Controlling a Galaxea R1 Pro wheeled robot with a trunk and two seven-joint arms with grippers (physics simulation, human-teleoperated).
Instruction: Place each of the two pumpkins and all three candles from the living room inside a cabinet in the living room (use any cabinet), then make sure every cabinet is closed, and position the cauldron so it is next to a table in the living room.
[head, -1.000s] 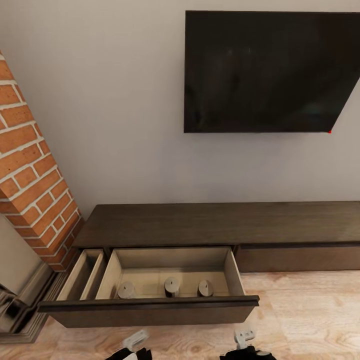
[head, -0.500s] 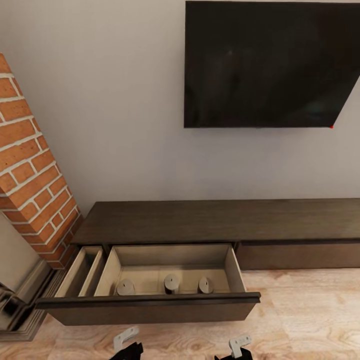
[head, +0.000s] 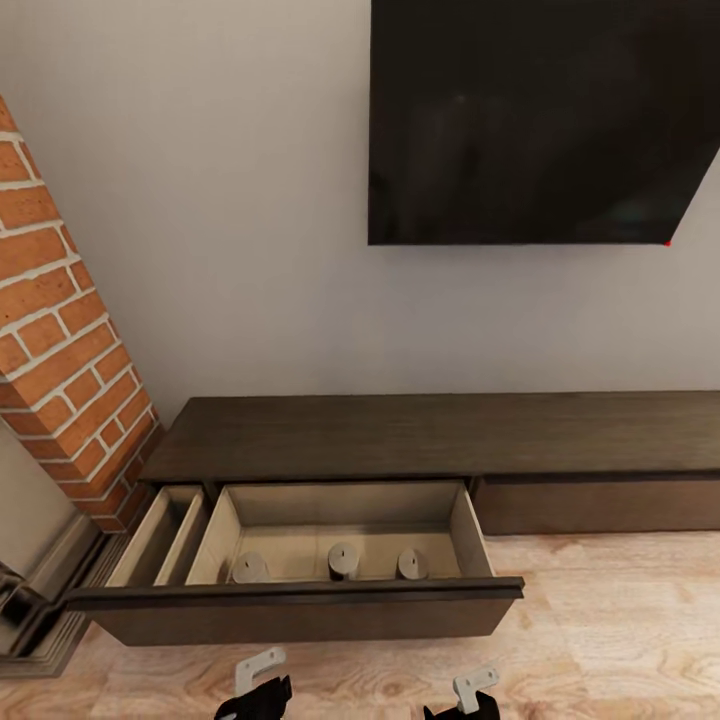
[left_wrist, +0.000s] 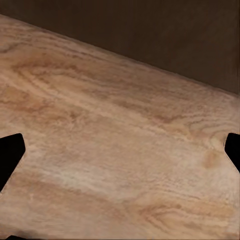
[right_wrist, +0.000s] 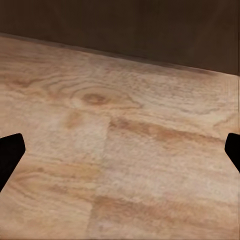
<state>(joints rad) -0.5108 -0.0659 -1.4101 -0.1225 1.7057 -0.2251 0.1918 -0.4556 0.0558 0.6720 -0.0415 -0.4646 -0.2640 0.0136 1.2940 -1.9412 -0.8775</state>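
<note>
Black wall-mounted TV (head: 545, 120) high on pale grey wall (head: 230, 200), screen dark, small red dot at lower right corner. Red brick fireplace column (head: 60, 340) at left, leaning diagonally across head view, pale mortar lines between bricks. Grey stepped hearth base (head: 40, 600) below brick, at floor level. Light wood plank floor (head: 620, 620) in foreground, knots and grain plain in both wrist views (left_wrist: 120, 150) (right_wrist: 120, 150).
</note>
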